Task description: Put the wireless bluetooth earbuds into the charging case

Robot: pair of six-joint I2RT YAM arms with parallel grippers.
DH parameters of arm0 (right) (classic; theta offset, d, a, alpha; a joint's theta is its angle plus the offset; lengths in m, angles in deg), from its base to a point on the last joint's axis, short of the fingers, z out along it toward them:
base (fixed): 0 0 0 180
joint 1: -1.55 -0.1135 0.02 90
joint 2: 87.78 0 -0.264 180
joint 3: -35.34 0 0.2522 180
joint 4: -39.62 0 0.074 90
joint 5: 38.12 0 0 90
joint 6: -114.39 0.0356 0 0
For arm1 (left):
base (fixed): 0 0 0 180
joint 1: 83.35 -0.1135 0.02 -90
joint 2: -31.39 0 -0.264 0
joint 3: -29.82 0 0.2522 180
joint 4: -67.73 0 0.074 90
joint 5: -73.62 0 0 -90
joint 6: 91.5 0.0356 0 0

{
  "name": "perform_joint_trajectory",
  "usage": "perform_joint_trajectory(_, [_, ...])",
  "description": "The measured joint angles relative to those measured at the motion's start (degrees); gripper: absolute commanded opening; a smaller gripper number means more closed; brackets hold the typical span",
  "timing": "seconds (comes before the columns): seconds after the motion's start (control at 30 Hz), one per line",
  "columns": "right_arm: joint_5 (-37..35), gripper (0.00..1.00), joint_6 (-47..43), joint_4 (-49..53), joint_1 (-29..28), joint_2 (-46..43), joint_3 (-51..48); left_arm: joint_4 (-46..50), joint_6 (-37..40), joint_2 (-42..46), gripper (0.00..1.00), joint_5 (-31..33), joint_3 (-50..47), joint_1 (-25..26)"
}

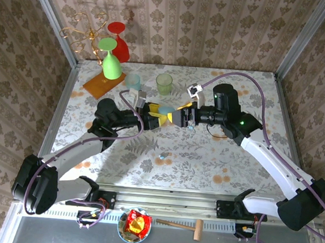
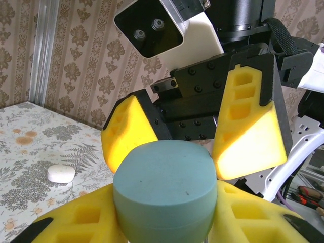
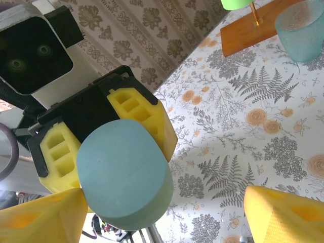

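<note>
A light-blue pebble-like charging case (image 1: pixel 164 109) is held above the table's middle, closed. My left gripper (image 1: pixel 153 115) is shut on it; in the left wrist view the case (image 2: pixel 164 192) sits between that gripper's (image 2: pixel 164 215) yellow fingers. My right gripper (image 1: pixel 180 116) faces it, open, with its fingers (image 2: pixel 248 126) on either side of the case's far end. From the right wrist, the case (image 3: pixel 124 174) lies close to one finger of the right gripper (image 3: pixel 162 217), and a wide gap is left to the other. Two tiny pale earbuds lie on the tablecloth below.
A white pebble-like case (image 2: pixel 61 173) rests on the table. At the back stand a green cup (image 1: pixel 164 83), a blue glass cup (image 1: pixel 133 81), an upturned green goblet (image 1: pixel 112 60) on an orange board (image 1: pixel 101 86) and a red goblet (image 1: pixel 119 38).
</note>
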Motion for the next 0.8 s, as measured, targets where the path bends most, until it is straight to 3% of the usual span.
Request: perform_joint_trajectory(0.8, [-5.01, 0.82, 3.19, -0.09, 1.25, 1.73, 4.63, 0.26, 2.86, 0.0, 0.24, -1.4, 0.0, 0.02])
